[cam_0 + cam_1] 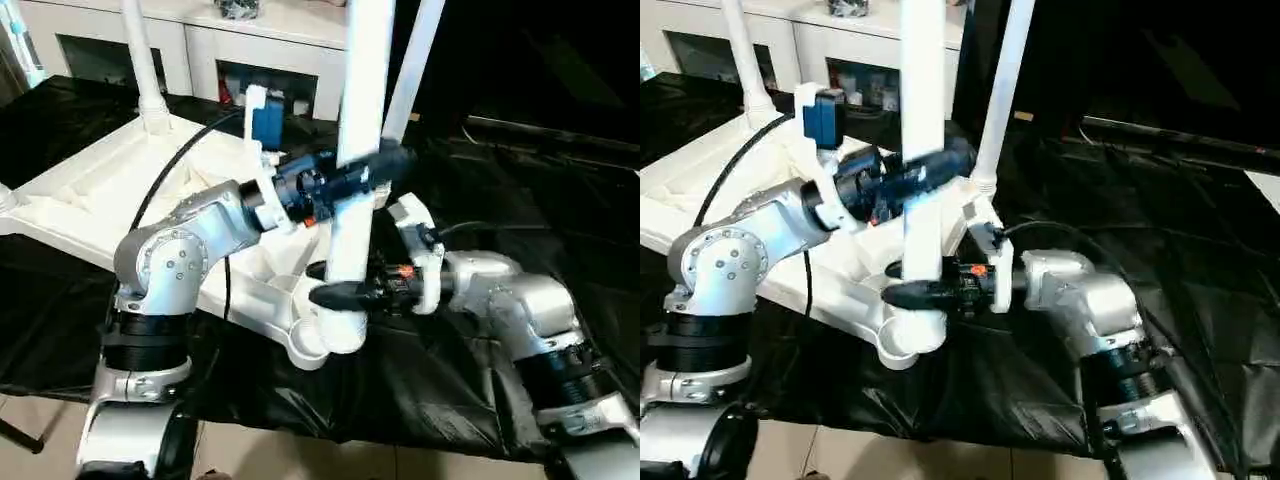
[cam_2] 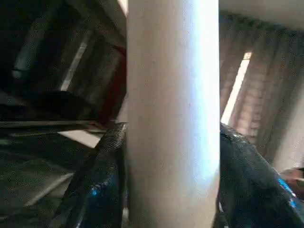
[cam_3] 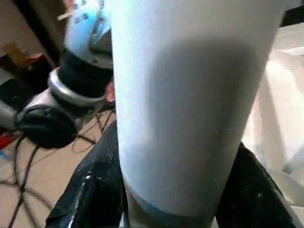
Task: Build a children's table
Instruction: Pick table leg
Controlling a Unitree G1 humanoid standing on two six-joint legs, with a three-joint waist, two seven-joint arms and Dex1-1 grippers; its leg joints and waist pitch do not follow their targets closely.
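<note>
Both grippers' fingers [image 2: 107, 180] clasp the upright leg [image 1: 352, 190] beside the tabletop's [image 1: 90, 190] corner socket.

Head stereo pair: looks forward and down over both forearms | wrist cameras: each pressed close against the near upright leg [image 1: 352, 200] | shared: that leg
</note>
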